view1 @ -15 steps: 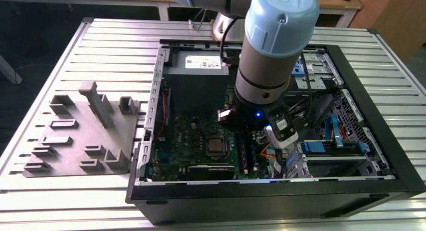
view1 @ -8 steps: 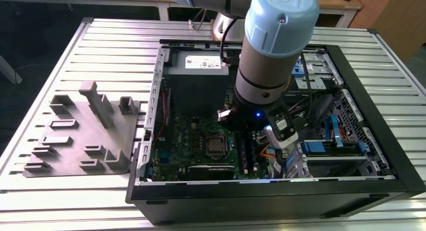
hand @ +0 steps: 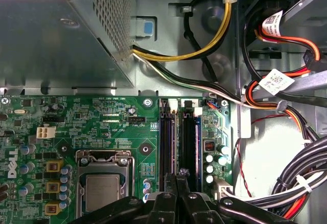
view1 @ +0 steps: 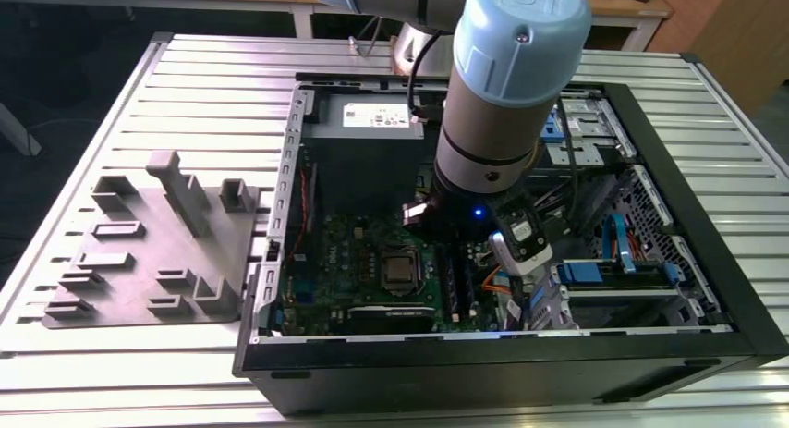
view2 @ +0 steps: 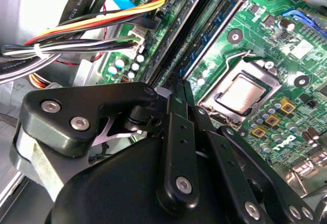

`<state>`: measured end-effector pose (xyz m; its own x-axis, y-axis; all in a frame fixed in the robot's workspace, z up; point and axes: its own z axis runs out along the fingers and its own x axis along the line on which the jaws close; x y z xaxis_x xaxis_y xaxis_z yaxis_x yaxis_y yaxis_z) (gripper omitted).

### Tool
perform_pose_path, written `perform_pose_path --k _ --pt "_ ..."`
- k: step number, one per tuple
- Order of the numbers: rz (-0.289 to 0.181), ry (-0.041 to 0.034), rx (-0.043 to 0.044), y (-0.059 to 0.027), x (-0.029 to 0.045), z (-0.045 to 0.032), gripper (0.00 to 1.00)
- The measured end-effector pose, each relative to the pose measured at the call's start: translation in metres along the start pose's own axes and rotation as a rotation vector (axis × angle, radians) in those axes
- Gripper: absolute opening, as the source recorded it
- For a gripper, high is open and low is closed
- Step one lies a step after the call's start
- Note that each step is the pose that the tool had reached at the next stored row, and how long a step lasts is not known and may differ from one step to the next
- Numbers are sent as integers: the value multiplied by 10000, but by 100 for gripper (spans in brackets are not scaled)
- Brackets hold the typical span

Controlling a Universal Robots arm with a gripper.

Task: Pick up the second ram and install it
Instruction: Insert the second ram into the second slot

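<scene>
Second ram: a long thin dark green-black board (view2: 207,29), seen nearly edge-on in the second wrist view; it is stood in the row of memory slots on the motherboard, its near end reaching under the fingertips.
Claw: the gripper (hand: 182,175) (view2: 176,93) is seen in both wrist views with its black fingers drawn narrow and the tips pinched on the near end of the ram, as far as can be seen.
Place in case: in the exterior view the claw is lowered into the case near the centre, at about 3 o'clock from the processor socket.
Materials: the motherboard (hand: 102,127) is glossy green with fine print; the slots (hand: 193,142) are long black plastic rails; the processor socket (hand: 102,188) is a square metal frame with a dull silver lid.
Claw body: matt black links are joined by bright round rivets.
Arm: a grey and pale blue cylinder (view1: 512,77) is held over the open case (view1: 709,215).
Around: a grey perforated metal box (hand: 51,40) is placed beyond the board; small silver capacitors (hand: 209,162) are set just beside the slots.
In the way: yellow cables (hand: 204,50) and an orange, black and white bundle (view2: 76,35) are run close beside the slots.
Outside: a grey block fixture (view1: 148,252) is laid at 9 o'clock from the case on the slatted metal table (view1: 222,86).
</scene>
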<state>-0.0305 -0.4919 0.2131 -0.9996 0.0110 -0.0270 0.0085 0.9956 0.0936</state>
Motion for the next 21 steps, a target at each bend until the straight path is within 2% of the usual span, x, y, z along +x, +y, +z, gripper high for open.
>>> perform_pose_path --k 5,6,11,13,21 --pt "0 -2 -6 0 0 3 9" --pt "0 -2 -5 0 0 3 15" --pt "0 0 -1 1 0 -9 15" --pt "0 0 0 5 -2 -53 15" --pt "-1 -16 -1 29 -8 -306 15"
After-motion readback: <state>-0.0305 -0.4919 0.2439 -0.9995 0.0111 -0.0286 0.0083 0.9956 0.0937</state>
